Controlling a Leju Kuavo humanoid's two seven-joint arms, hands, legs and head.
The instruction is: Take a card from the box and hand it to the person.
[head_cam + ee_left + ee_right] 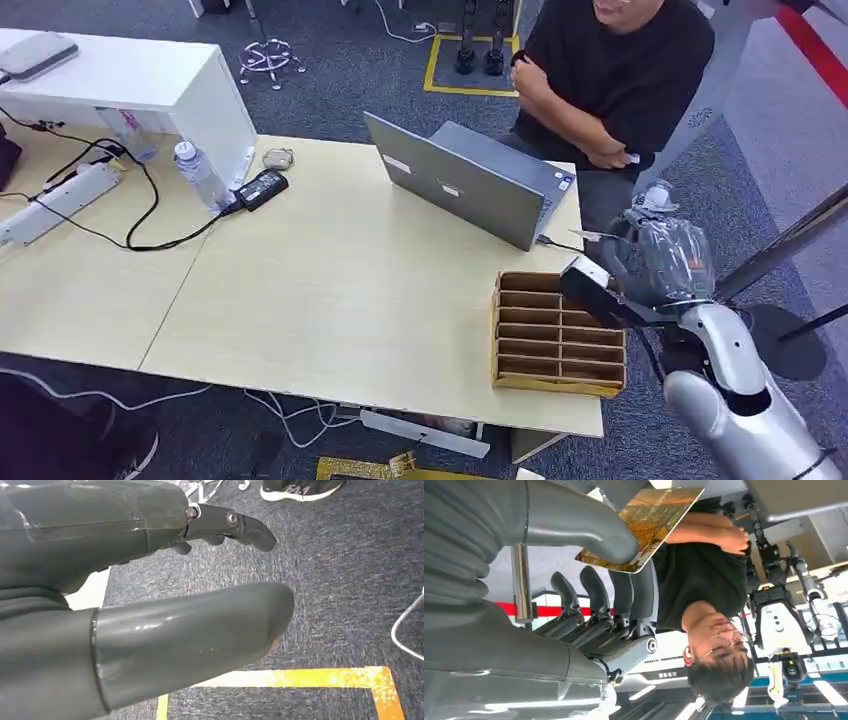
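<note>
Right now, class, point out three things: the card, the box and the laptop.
card (644, 527), right wrist view, on its printed face beside the thumb.
box (545, 330), head view, on a middle divider.
laptop (460, 185), head view, on the lid's back.

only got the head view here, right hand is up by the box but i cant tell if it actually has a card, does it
Observer: Yes. In the right wrist view the right hand pinches a card between thumb and fingers.
Operator: what does the card look like
Observer: It has an orange and yellow picture on its face, with a pale border.
Operator: is the person reaching for it
Observer: Not yet. The person sits with arms folded behind the laptop; the card points toward them.
Operator: and the left hand
Observer: The left hand hangs over grey carpet with yellow floor tape, holding nothing, fingers apart.
</note>
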